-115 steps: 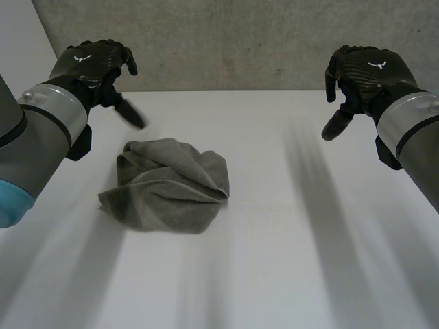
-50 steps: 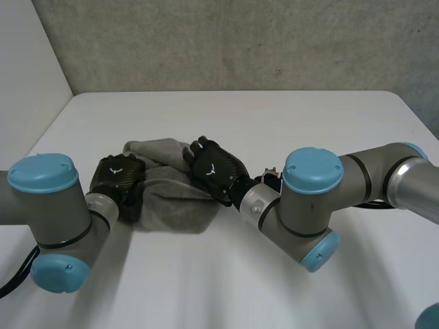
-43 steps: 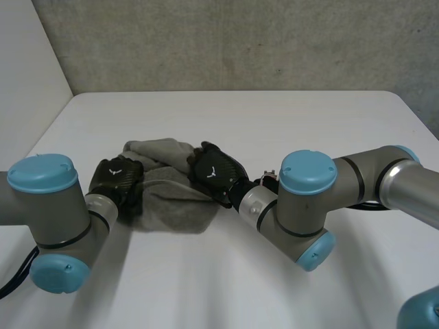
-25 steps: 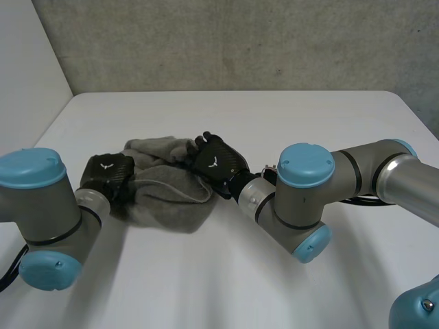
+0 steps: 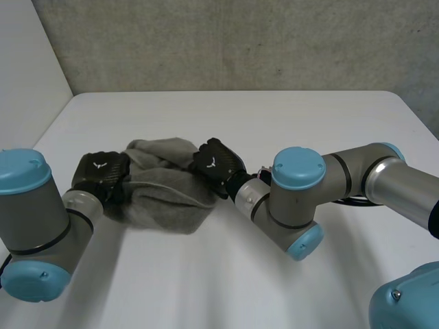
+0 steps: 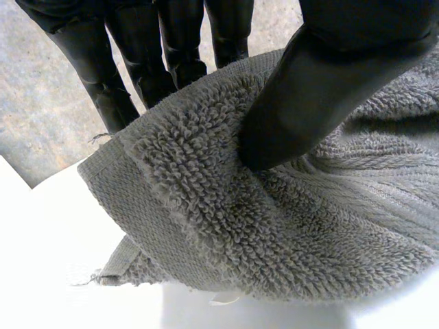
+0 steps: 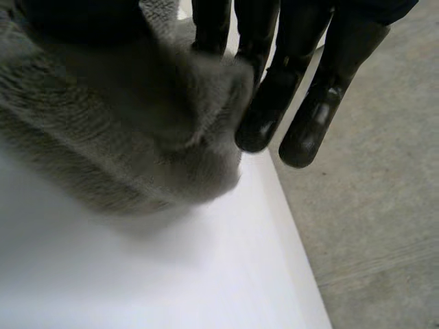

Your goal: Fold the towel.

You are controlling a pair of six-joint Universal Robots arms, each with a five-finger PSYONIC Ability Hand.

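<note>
Grey towel (image 5: 164, 195): a crumpled terry heap on the left half of the desk (image 5: 288, 116), between the two robot hands and not yet folded.
Towel axis: its long side runs across the desk from one hand to the other. A rounded lump sits at the far edge and a looser lobe sags toward the near edge.
Left robot hand (image 5: 101, 175): at the towel's left end, back of the hand up, low over the desk.
Left grip: closed on the towel. In the left wrist view the thumb presses into the pile on one side, the fingers (image 6: 103, 82) stand nearly straight behind the hemmed edge, and the cloth is pinched between them.
Right robot hand (image 5: 216, 164): at the towel's right end, near the far lump, knuckles up and tilted toward the cloth.
Right grip: closed on the towel. In the right wrist view a bunched fold lies between the thumb and the fingers (image 7: 309, 130), whose tips reach just past it.
Left arm (image 5: 41, 219): bent low at the near left, forearm pointing in toward the towel.
Right arm (image 5: 302, 199): reaches across from the right, elbow near the desk's middle.
</note>
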